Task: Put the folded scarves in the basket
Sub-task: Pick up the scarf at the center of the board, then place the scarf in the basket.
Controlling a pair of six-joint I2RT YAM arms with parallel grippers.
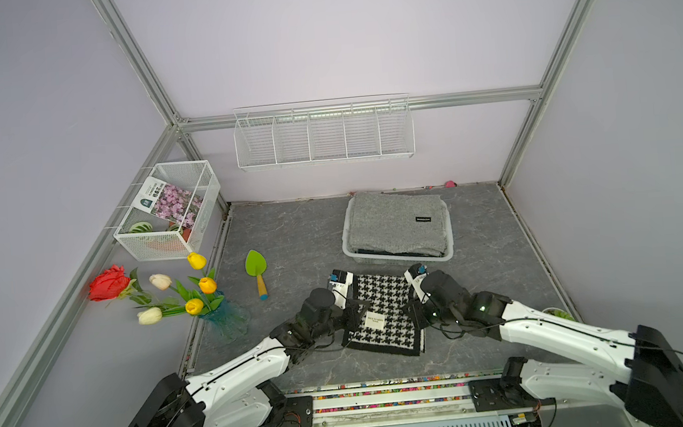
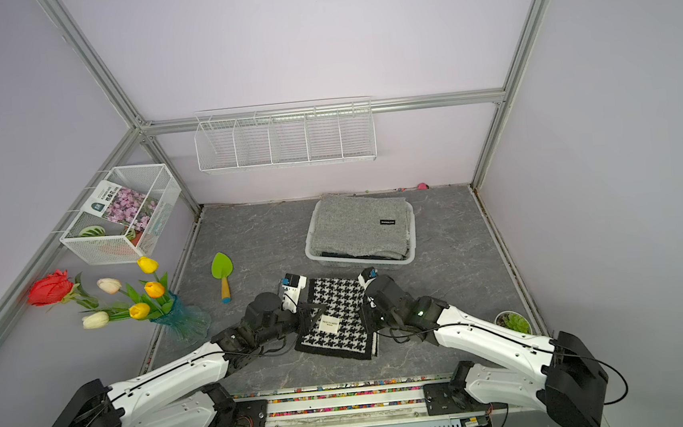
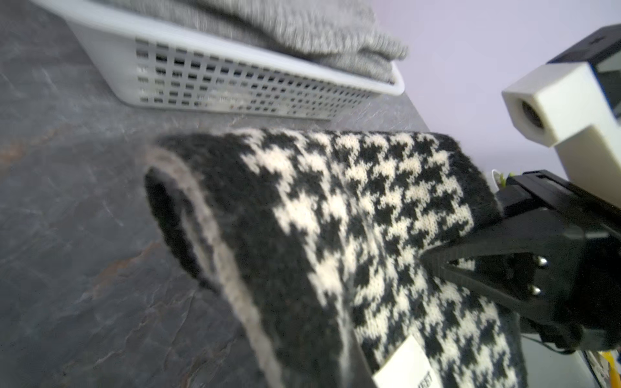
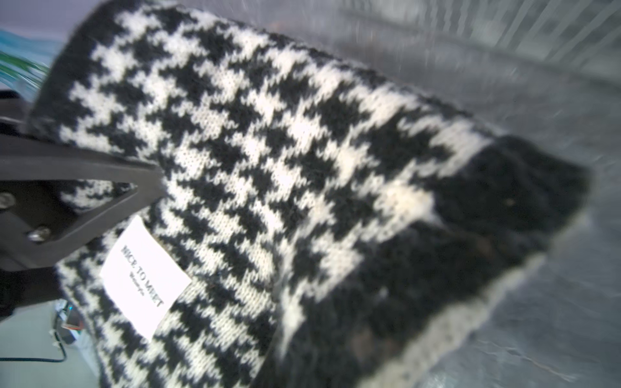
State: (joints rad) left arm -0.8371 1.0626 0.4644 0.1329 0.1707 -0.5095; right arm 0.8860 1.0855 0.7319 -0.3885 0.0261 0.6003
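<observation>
Being gripped at both sides by the left hand (image 1: 356, 305) and right hand (image 1: 413, 308), the scarf (image 1: 382, 299) is held folded for the basket (image 1: 397, 259).

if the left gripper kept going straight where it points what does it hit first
The scarf itself: the left gripper is shut on its edge and points across it. Beyond the cloth, the right gripper, shut on the opposite edge, looks next in line, though depth is hard to judge.
</observation>
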